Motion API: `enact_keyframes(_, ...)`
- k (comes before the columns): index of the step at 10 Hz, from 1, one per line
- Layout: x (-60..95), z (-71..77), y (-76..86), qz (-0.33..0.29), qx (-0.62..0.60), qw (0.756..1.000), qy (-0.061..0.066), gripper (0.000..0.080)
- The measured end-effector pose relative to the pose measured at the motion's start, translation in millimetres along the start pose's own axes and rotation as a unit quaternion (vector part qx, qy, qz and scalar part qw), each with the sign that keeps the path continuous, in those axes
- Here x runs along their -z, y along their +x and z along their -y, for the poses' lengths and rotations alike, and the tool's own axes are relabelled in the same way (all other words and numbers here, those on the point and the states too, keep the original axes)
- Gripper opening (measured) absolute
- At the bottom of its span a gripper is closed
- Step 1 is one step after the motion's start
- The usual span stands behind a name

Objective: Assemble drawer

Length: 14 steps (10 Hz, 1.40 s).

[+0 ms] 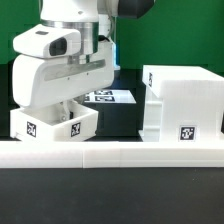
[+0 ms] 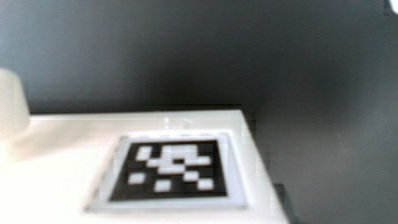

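1. A tall white box casing [image 1: 185, 105] is seen upright at 3 o'clock, with one square tag low on its facing wall.
2. A small white tray [image 1: 52, 128] is set at 9 o'clock, tagged, apart from the casing.

We see a white box casing [image 1: 185, 95] at the exterior view's right, carrying a black-and-white tag [image 1: 186, 132]. The tray [image 1: 55, 122] at that view's lower left is white and tagged alike. The rail [image 1: 110, 152] is white, the table [image 1: 122, 120] black. The wrist view's tag [image 2: 173, 168] is black with white blocks.
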<state>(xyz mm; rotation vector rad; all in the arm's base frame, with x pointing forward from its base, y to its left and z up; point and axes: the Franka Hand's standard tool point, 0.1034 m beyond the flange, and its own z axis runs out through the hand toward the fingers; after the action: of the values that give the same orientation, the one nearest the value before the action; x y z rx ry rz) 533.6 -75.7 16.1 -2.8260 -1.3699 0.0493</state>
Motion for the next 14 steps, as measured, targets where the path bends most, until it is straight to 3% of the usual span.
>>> enact_keyframes(3, -0.7, -0.3, -2.5, 0.005, 0.082, 0.997, 0.000, 0.0041)
enact_keyframes(5, 5.4, 3.1, 2.0, 0.016, 0.214, 0.977, -0.005, 0.0041)
enact_keyframes(9, 6.4, 2.3, -2.2, 0.024, 0.289, 0.957, -0.002, 0.0041)
enact_keyframes(14, 4.3, 6.4, 0.3, 0.024, 0.303, 0.953, -0.001, 0.0041)
